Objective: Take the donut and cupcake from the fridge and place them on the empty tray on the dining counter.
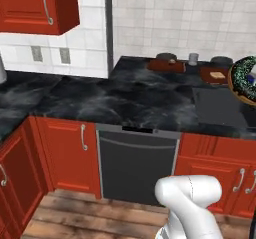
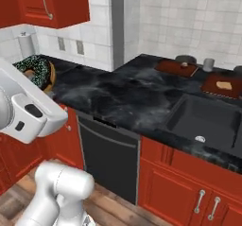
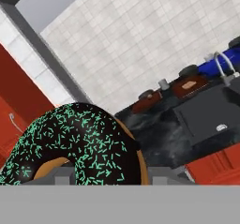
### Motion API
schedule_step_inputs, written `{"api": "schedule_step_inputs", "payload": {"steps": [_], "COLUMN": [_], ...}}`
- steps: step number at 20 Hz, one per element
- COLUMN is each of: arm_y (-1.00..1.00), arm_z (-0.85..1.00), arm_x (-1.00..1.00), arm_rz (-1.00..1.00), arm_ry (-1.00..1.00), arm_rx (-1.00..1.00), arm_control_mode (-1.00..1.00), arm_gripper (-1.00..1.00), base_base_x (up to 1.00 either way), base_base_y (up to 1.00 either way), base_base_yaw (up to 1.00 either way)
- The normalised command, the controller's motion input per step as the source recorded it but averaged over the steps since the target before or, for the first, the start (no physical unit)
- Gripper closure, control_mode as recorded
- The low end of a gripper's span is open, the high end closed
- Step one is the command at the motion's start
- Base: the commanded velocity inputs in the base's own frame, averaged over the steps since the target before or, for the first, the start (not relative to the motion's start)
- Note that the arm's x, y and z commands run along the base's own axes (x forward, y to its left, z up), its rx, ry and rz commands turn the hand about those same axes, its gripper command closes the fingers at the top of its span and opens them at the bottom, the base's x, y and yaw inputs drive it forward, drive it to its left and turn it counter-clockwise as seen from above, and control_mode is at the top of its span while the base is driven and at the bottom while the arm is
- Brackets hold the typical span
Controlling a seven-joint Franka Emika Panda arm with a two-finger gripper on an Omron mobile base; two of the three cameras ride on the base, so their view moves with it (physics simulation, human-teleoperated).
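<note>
The donut [image 3: 79, 143], chocolate-iced with teal sprinkles, sits in my gripper [image 3: 112, 176], which is shut on it; the fingers show on either side of its ring. The donut [image 1: 245, 80] hangs in the air at the right edge of the left base view, and in the right base view the donut [image 2: 38, 71] peeks out behind my arm. The plain red-brown tray [image 1: 167, 65] [image 2: 176, 68] [image 3: 147, 103] lies at the back of the black marble dining counter [image 1: 125, 98], far from the gripper. A tiny speck at its far edge is too small to tell. The cupcake and the fridge are out of view.
A like tray with a bread slice [image 2: 222, 85] [image 1: 215, 74] lies right of the plain one. A dark bowl [image 2: 185, 58] and a grey cup [image 2: 208, 64] stand behind them. A black sink [image 2: 205, 116] is sunk into the counter. A dishwasher [image 1: 135, 165] and red cabinets stand below.
</note>
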Motion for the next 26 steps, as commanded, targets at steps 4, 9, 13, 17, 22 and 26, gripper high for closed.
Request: {"api": "schedule_step_inputs", "payload": {"steps": [4,9,13,17,22,26], "arm_y": [0.00,0.00,0.00,0.00,0.00,0.00], "arm_z": [0.00,0.00,0.00,0.00,0.00,0.00], "arm_x": [0.00,0.00,0.00,0.00,0.00,0.00], "arm_rz": [0.00,0.00,0.00,0.00,0.00,0.00], "arm_ry": [0.00,0.00,0.00,0.00,0.00,0.00], "arm_rx": [0.00,0.00,0.00,0.00,0.00,0.00], "arm_control_mode": [1.00,1.00,1.00,1.00,1.00,1.00], "arm_gripper": [1.00,1.00,1.00,1.00,1.00,1.00], "base_base_x": [0.03,0.00,0.00,0.00,0.00,0.30], "base_base_y": [-1.00,-1.00,-1.00,-1.00,-1.00,-1.00], "base_base_yaw": [-0.25,-0.51,-0.44,-0.29,-0.25,-0.12]}}
